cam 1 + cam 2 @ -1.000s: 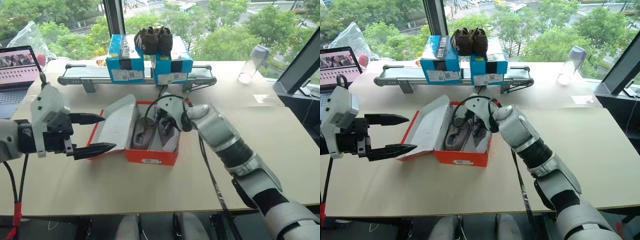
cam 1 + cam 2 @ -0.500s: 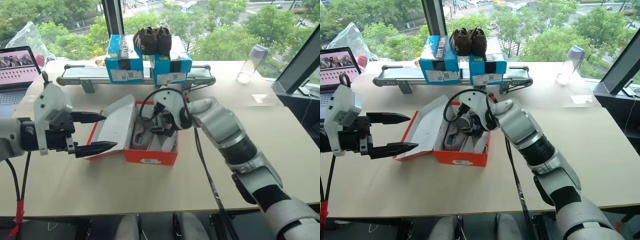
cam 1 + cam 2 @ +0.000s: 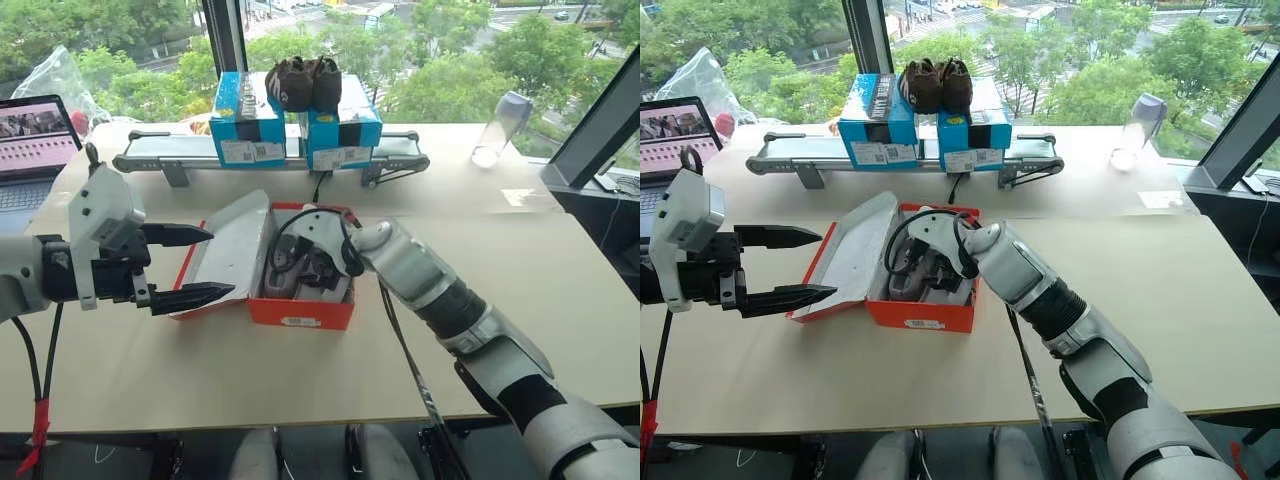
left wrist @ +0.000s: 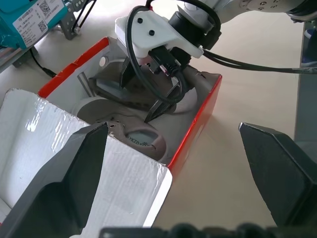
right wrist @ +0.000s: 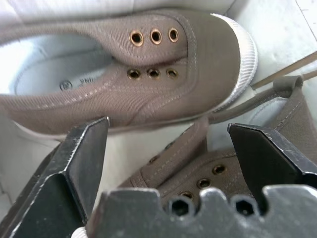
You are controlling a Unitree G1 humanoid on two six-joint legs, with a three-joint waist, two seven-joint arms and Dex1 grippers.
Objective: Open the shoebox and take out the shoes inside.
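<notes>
The red shoebox (image 3: 300, 312) lies open on the table, its white-lined lid (image 3: 235, 250) folded back to the left. Inside lie the two grey-taupe shoes (image 5: 148, 74) with white soles, side by side. My right gripper (image 4: 134, 104) is down in the box, open, with its fingers (image 5: 81, 163) straddling the shoes and gripping nothing. My left gripper (image 3: 220, 264) hovers open just left of the lid, level with the box, and holds nothing.
Two blue boxes (image 3: 245, 120) with a dark brown pair of shoes (image 3: 305, 80) on top stand on a grey rail (image 3: 190, 158) at the back. A laptop (image 3: 35, 145) sits far left, a clear bottle (image 3: 497, 128) back right.
My right gripper has opened and sunk into the box over the shoes. The left arm has stayed put.
</notes>
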